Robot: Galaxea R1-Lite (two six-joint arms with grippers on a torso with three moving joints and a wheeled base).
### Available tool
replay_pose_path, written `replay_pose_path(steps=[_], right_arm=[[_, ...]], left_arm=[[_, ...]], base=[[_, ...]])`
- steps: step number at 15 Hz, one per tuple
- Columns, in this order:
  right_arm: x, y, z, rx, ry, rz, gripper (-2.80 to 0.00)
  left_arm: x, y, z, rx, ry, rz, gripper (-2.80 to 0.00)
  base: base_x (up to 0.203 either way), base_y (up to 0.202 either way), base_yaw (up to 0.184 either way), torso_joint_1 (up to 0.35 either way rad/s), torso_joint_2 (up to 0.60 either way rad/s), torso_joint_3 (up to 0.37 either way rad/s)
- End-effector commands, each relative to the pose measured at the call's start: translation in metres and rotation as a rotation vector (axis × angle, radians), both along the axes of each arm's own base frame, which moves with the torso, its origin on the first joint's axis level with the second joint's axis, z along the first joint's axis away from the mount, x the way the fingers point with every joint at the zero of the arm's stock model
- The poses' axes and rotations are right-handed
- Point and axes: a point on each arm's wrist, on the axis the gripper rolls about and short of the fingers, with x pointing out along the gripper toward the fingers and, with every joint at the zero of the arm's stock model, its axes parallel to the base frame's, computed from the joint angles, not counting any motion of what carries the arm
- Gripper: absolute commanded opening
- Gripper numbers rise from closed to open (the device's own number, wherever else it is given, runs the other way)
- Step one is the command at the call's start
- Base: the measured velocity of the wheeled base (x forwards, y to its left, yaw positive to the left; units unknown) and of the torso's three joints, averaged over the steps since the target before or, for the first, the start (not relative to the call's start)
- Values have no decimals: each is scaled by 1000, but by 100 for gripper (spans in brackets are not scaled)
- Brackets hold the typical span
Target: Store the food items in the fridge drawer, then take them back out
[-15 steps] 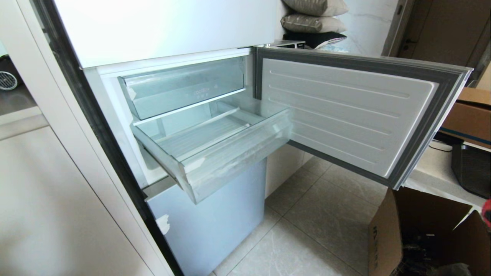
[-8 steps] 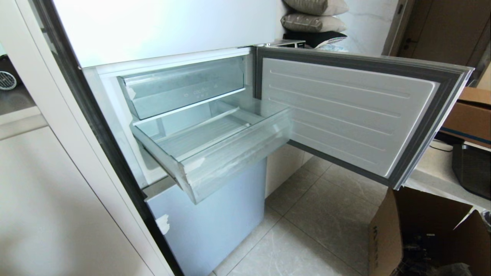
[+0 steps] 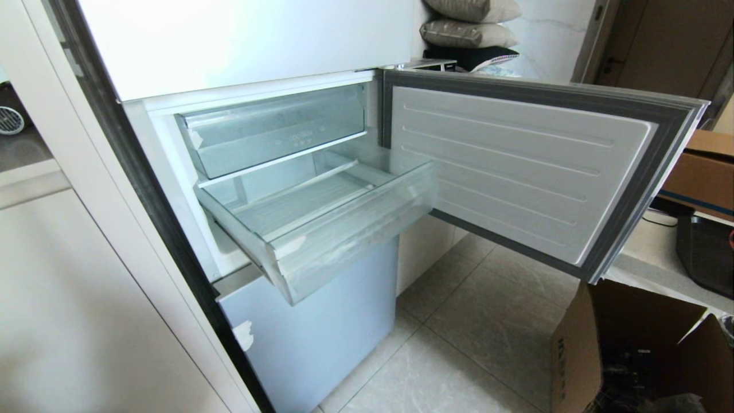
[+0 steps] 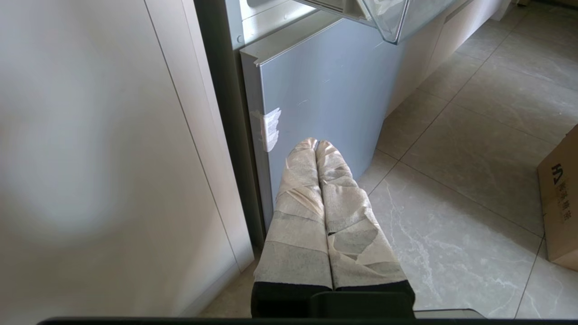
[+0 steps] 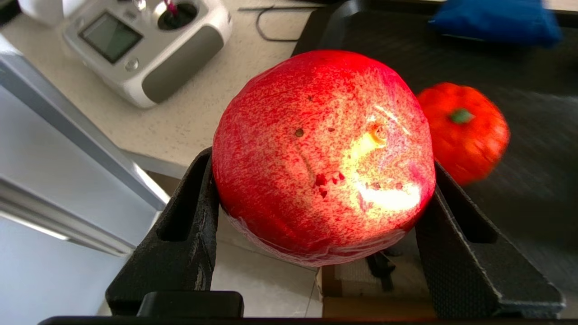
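My right gripper [image 5: 321, 164] is shut on a food item, a glossy red pomegranate [image 5: 323, 153], and holds it by both sides above the edge of a pale counter [image 5: 212, 113]. Behind it a second food item, an orange-red round fruit with a green stalk [image 5: 465, 128], lies in a black tray [image 5: 533, 189]. In the head view the fridge drawer [image 3: 355, 235] stands pulled out with nothing in it; neither arm shows there. My left gripper [image 4: 316, 143] is shut and holds nothing, parked low by the lower blue-grey fridge door [image 4: 325, 90].
The open fridge door [image 3: 516, 166] juts out to the right of the drawer. A shorter clear bin [image 3: 275, 132] sits above the drawer. An open cardboard box [image 3: 631, 344] stands on the tiled floor at the right. A white remote controller [image 5: 149, 45] lies on the counter.
A red patch at the head view's right edge a second ago is gone from there. The fridge, the drawer and the left arm have not moved.
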Motion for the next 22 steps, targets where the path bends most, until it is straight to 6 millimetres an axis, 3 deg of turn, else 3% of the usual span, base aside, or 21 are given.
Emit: replay_pose_path(steps=[1,6,10,11,18,22], right_arm=[[16,-24,-21,31,31,33,-280],[58,-69,-48,9,44,69,-280],[70,-84,-58,4,44,64,-280],[73,-87,-58,-2,38,63,0],[78,-93,-52,-9,28,61,0],[63,-85,-35,-18,10,46,0]], left_arm=[[0,0,0,0,2,1,-280],[0,0,0,0,2,2,-280],[0,0,0,2,2,1,-280],[0,0,0,0,2,1,-280],[0,0,0,1,3,1,-280],[0,0,0,0,2,1,-280]], base=[[0,0,0,0,0,0],[0,0,0,0,0,0],[0,0,0,0,0,0],[0,0,0,0,0,0],[0,0,0,0,0,0],[0,0,0,0,0,0]])
